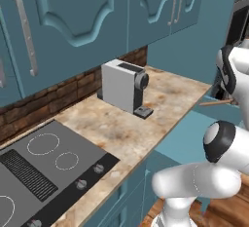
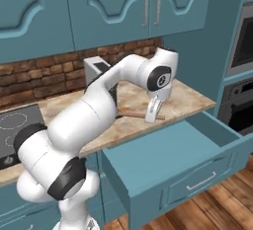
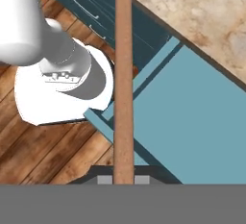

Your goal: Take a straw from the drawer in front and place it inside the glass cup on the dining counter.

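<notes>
Transport is in hand: the thin tan-orange straw [image 2: 132, 115] is clamped in the pincer [image 2: 153, 115] at twelve o'clock above the open teal-blue drawer [image 2: 173, 161], and carrying to the glass cup is called for next.

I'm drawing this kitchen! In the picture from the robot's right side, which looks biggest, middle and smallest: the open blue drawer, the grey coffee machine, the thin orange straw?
1. Open teal-blue drawer: biggest, though nearest the camera.
2. Boxy grey coffee machine: middle, partly hidden behind the arm.
3. Thin tan-orange straw: smallest, held in the tool.
</notes>
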Robot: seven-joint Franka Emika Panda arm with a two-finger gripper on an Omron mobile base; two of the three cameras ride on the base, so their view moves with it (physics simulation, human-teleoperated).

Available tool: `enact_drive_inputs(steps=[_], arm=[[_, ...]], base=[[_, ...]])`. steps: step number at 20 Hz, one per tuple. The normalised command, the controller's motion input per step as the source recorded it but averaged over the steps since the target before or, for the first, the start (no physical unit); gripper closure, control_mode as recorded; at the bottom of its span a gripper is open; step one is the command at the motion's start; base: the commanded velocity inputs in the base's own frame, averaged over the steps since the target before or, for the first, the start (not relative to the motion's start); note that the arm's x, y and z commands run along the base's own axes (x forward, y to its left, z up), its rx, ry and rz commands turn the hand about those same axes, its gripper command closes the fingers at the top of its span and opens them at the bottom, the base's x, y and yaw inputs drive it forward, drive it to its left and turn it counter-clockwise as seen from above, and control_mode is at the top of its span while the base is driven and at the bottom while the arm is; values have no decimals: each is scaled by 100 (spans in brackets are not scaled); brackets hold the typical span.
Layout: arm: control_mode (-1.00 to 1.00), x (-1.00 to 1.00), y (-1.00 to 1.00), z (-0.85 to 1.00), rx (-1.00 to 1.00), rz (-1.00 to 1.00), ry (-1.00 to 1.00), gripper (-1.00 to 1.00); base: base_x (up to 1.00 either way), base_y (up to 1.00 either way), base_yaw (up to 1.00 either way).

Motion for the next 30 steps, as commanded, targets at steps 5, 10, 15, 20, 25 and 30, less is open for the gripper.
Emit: enact_drive_inputs(steps=[5,10,15,20,25,30], arm=[[100,0,0,0,0,0,0,100],[100,0,0,0,0,0,0,100],[100,0,0,0,0,0,0,100],[100,0,0,0,0,0,0,100],[100,0,0,0,0,0,0,100],[100,0,0,0,0,0,0,100]], base=[[-95,40,0],[-50,24,0],[-20,3,-18],[-36,0,-66],[-38,-6,-76],[-33,-21,-74]])
